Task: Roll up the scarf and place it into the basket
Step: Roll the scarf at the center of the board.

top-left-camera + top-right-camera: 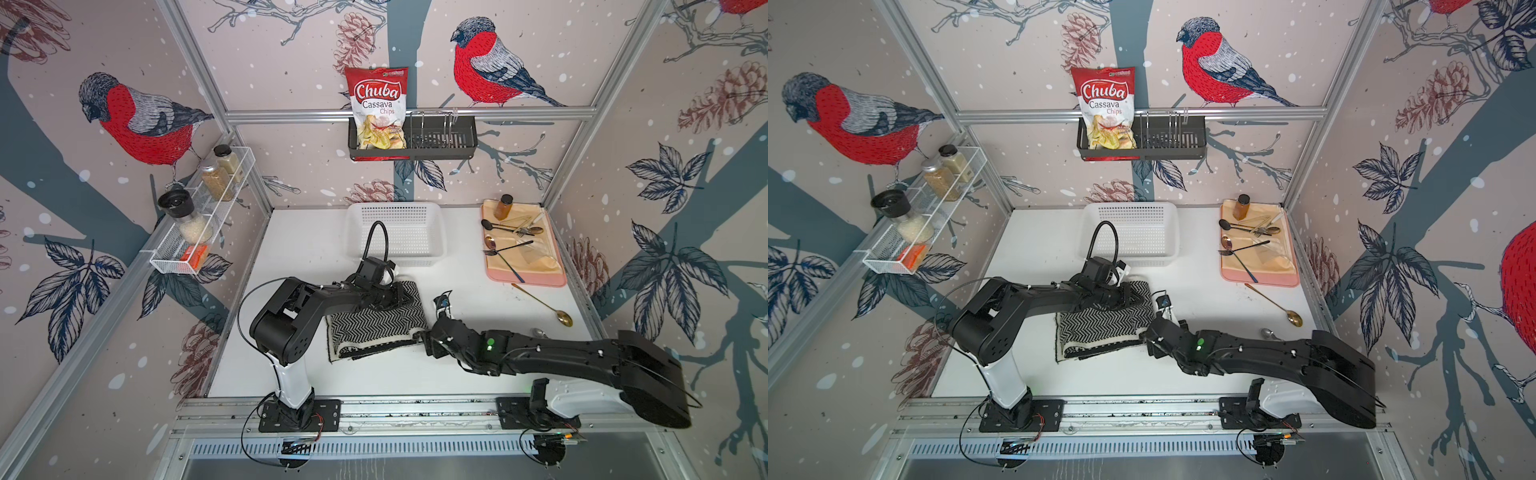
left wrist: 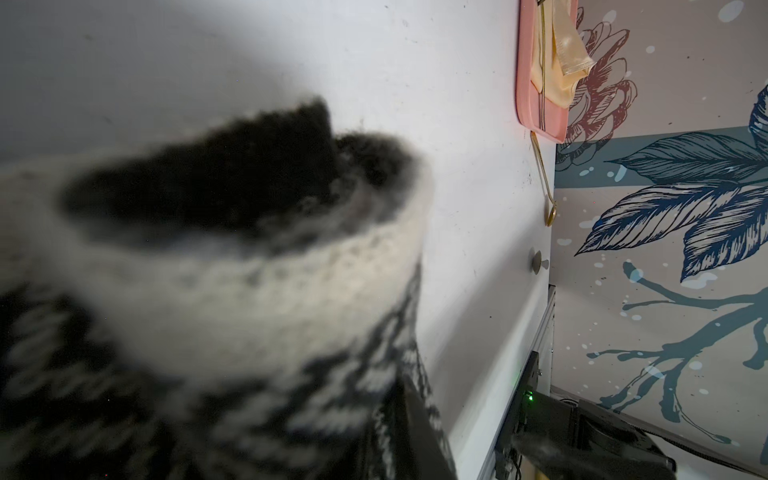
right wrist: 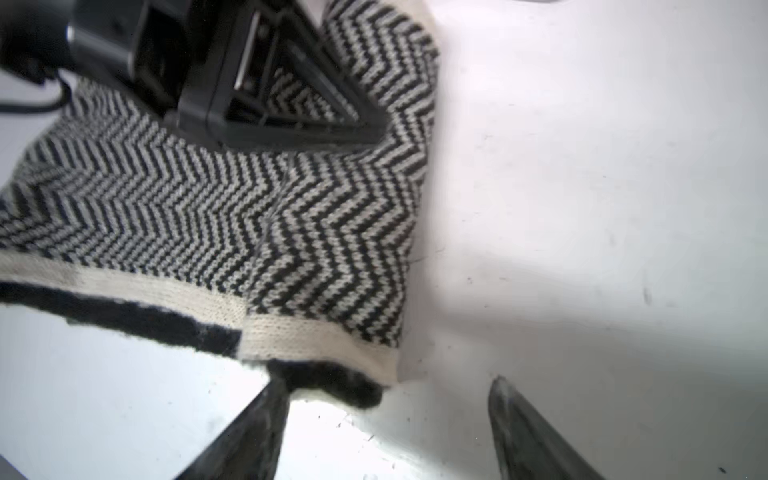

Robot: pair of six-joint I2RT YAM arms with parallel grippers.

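Right wrist view: the scarf [image 3: 249, 216] lies herringbone side up on the tabletop [image 3: 582, 166], with its cream and black edges toward the robot; the layers are stacked loosely, not wound tight.
Location: in both top views the scarf sits mid-tabletop, nearer the robot than the basket [image 1: 407, 218] and apart from it; the basket holds nothing.
Left gripper [image 3: 376, 126]: fingers drawn nearly together at the scarf's far right fold, pinching cloth as far as the views show; a blurred, curled cream-and-black edge fills the left wrist view.
Right gripper [image 3: 388, 390]: fingers [image 3: 257, 432] spread wide and holding nothing; the scarf's near corner is just beside one of them.
Handling: judged light, soft and limp. The knit gives friction, so it is neither slippery nor fragile. The layers are likely to slump and unwind if only one end is gripped.
Hold point: judged best across the bundle's full thickness at both ends, not on a single edge layer.
Obstructions: the left wrist cable [image 1: 379, 223] arcs over the basket's near left part and may snag; the left arm [image 1: 332, 291] covers the scarf's far part.
Surroundings: a pink tray [image 1: 561, 280] with cutlery [image 1: 509, 249] sits right of the basket; a gold spoon [image 1: 540, 301] lies loose, well apart from the scarf.
Wall fixtures: a black wire rack [image 1: 440, 143] with a chip bag [image 1: 376, 99] and a white mesh shelf [image 1: 245, 166] with jars [image 1: 214, 178], both off the path.
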